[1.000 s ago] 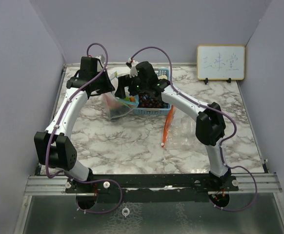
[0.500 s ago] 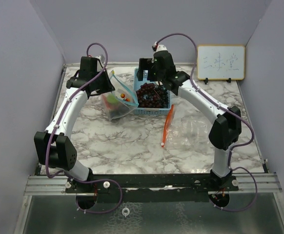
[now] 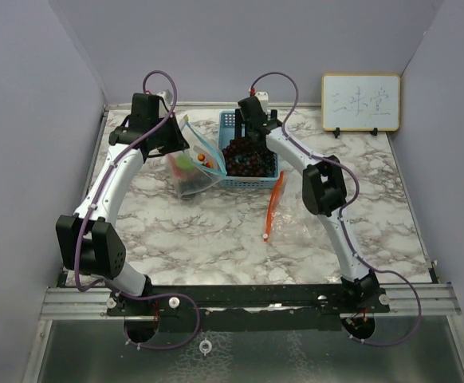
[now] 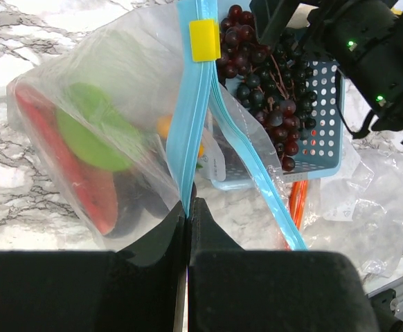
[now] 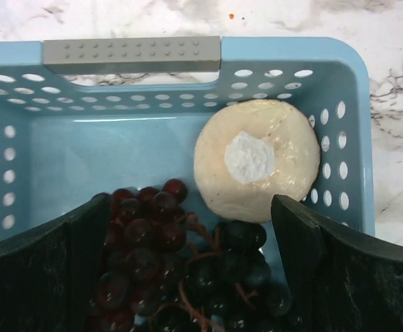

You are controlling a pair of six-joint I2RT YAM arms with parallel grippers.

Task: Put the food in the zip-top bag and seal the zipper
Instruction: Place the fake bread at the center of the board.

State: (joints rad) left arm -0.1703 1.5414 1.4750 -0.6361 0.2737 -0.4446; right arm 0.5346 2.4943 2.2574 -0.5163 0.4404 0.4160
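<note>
My left gripper [image 3: 182,148] [image 4: 188,204] is shut on the blue zipper edge of the clear zip-top bag [image 3: 190,169] [image 4: 139,90] and holds its mouth open. A yellow slider [image 4: 203,40] sits on the zipper. Inside the bag lie a red watermelon wedge [image 4: 84,187], a green fruit [image 4: 91,131] and a small orange fruit [image 4: 163,124]. My right gripper [image 3: 248,134] [image 5: 191,204] is open and empty, just above the dark purple grapes [image 3: 246,157] [image 4: 264,76] [image 5: 160,256] in the light-blue basket [image 3: 252,183] [image 5: 291,48].
A pale round food with a white centre [image 5: 257,159] lies in the basket's far right corner. A second clear bag with an orange zipper [image 3: 273,203] [image 4: 298,200] lies right of the basket. A whiteboard [image 3: 360,102] stands at the back right.
My right gripper left the bag mouth, swung up and right, and has come down over the grapes in the basket. The left gripper and the bag have not moved.
</note>
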